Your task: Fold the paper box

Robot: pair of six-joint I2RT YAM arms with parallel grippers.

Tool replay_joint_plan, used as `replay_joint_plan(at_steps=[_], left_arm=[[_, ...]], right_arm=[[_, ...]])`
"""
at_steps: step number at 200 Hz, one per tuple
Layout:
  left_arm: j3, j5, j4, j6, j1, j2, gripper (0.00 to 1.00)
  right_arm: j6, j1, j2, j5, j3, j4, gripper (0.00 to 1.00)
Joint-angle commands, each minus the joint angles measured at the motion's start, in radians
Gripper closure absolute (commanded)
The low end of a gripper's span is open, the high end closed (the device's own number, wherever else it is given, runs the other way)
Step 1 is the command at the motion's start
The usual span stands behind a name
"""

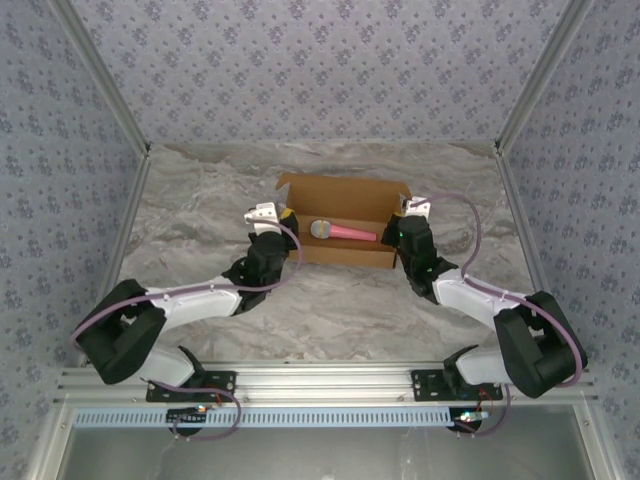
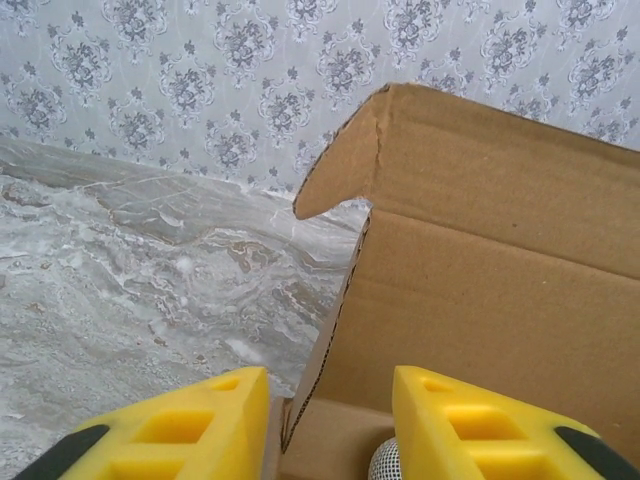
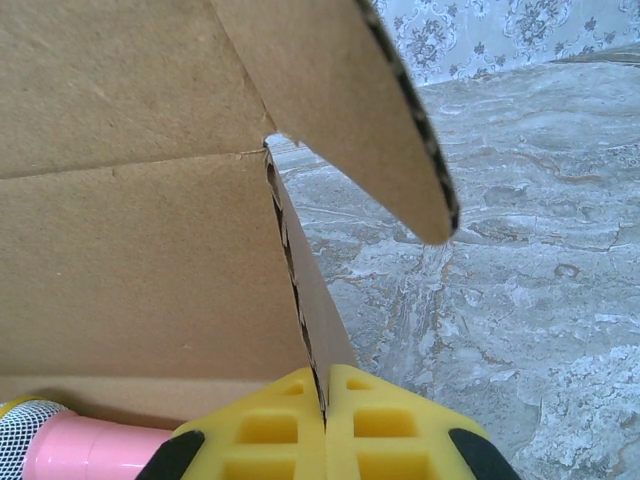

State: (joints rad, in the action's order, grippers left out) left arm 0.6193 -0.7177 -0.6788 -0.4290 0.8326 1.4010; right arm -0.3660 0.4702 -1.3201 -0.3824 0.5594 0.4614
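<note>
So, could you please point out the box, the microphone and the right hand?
box (image 1: 345, 197): top view, inner back wall
microphone (image 1: 355, 234): top view, pink handle
right hand (image 3: 325, 392): right wrist view, between its fingertips, shut on the box wall

Bare table (image 1: 330, 320) lies in front of the paper box (image 1: 340, 195) and at both its sides, out to the enclosure walls (image 1: 60, 150). Inside, a pink microphone (image 1: 345, 232) takes the middle of the floor, and the left gripper (image 2: 330, 405) and right gripper (image 3: 325, 400) occupy the end walls.

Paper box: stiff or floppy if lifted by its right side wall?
Likely flexes: the right gripper pinches one corrugated wall of the paper box. Thin cardboard, probably light, so pushes may slide it. The pink microphone inside could roll.
</note>
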Motion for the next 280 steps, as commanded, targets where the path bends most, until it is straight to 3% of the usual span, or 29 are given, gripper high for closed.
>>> replay_joint_plan(at_steps=[1, 37, 73, 130, 157, 230, 280], left_arm=[[-0.001, 0.004, 0.05, 0.031, 0.005, -0.069, 0.6], [0.082, 0.095, 0.204, 0.197, -0.005, -0.157, 0.54], [0.235, 0.316, 0.413, 0.298, -0.089, -0.18, 0.4], [0.635, 0.583, 0.778, 0.454, -0.165, 0.008, 0.3], [0.854, 0.632, 0.927, 0.496, -0.169, 0.162, 0.3], [1.397, 0.614, 1.298, 0.456, -0.184, 0.553, 0.32], [1.448, 0.677, 1.391, 0.445, -0.184, 0.594, 0.33]], right_arm=[[0.019, 0.007, 0.015, -0.006, 0.004, -0.013, 0.93], [0.043, 0.011, 0.019, 0.002, 0.014, -0.013, 0.93], [0.059, 0.009, 0.019, 0.004, 0.013, -0.002, 0.93], [0.069, 0.01, 0.019, 0.011, 0.016, 0.008, 0.93], [0.072, 0.011, 0.018, 0.011, 0.013, 0.008, 0.93], [0.07, 0.011, 0.013, 0.01, 0.017, 0.014, 0.93], [0.07, 0.012, 0.013, 0.007, 0.012, 0.014, 0.93]])
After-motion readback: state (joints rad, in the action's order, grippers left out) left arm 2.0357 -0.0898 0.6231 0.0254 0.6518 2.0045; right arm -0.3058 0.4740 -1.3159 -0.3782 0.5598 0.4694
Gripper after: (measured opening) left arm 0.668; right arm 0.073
